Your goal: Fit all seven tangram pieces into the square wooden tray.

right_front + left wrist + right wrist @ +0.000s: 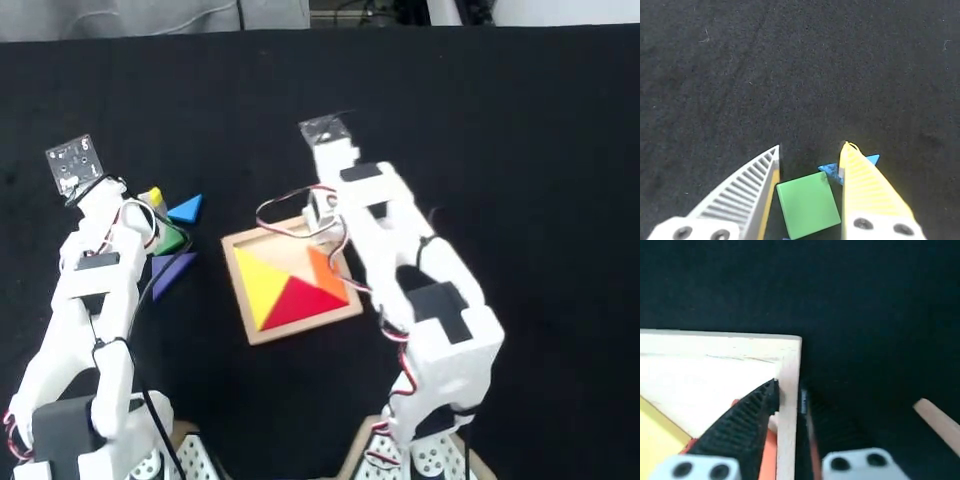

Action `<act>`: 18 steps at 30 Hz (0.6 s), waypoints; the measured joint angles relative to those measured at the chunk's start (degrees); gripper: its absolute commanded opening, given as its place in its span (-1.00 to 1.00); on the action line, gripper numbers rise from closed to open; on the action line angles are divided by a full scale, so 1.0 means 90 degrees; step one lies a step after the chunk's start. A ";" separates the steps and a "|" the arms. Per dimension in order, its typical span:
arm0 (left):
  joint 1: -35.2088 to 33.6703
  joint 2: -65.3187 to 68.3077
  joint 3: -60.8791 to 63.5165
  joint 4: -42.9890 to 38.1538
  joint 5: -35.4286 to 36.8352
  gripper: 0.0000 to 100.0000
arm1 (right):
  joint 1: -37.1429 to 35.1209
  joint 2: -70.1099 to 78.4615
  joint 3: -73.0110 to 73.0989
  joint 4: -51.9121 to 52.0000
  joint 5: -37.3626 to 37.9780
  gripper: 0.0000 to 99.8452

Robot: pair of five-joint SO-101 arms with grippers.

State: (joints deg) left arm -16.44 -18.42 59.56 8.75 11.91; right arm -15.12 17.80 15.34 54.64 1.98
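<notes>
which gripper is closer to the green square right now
Left. The left gripper has its jaws either side of the green square; the right gripper is at the rim of the wooden tray, well away.

The square piece [807,205] lies between the fingers [745,195] of my left end effector [811,147], and a small triangle [829,168] is just beyond it on the bench [790,75]. My right end effector [788,386] stands astride the tray [790,355] wall near a corner; a big triangle [655,445] lies inside the tray, near it.
</notes>
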 measured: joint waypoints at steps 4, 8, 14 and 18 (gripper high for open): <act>0.0000 0.0000 0.0000 0.0000 0.0000 -0.61 | 0.0430 0.0000 0.0000 -0.0029 -0.0381 -0.98; 0.0000 0.0000 0.0000 0.0000 0.0000 -0.61 | 0.0723 0.0000 0.0000 -0.0010 -0.0518 -0.98; 0.0000 0.0000 0.0000 0.0000 0.0000 -0.61 | 0.0742 0.0000 -0.0010 0.0195 -0.0547 -0.98; 0.0000 0.0000 0.0000 0.0000 0.0000 -0.61 | 0.0742 0.0000 -0.0010 0.0234 -0.0557 -0.96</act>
State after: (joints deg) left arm -16.44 -18.42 59.56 8.75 11.91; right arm -8.44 17.80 15.25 56.75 -3.03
